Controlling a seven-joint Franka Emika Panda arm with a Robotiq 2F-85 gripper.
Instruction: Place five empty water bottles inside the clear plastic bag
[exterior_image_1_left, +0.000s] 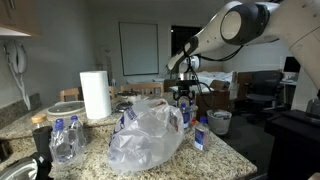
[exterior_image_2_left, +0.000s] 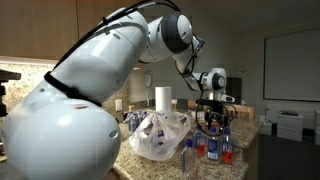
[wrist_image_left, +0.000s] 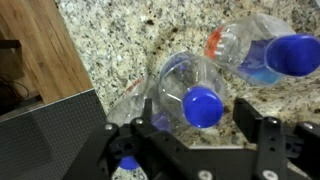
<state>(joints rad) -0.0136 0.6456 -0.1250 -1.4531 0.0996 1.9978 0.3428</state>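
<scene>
The black two-finger gripper (wrist_image_left: 197, 125) stands open, its jaws astride a small clear plastic bottle with a blue cap (wrist_image_left: 203, 105) directly below it. A second such bottle (wrist_image_left: 262, 50) stands just beyond on the speckled granite counter (wrist_image_left: 110, 40). The large wrinkled clear plastic bag (exterior_image_1_left: 145, 135) sits close beside the gripper.

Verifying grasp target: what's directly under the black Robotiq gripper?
A clear plastic water bottle with a blue cap, cap towards the camera, sits below the gripper's open jaws, over the speckled granite counter. Its own body hides its base and the counter beneath.
</scene>
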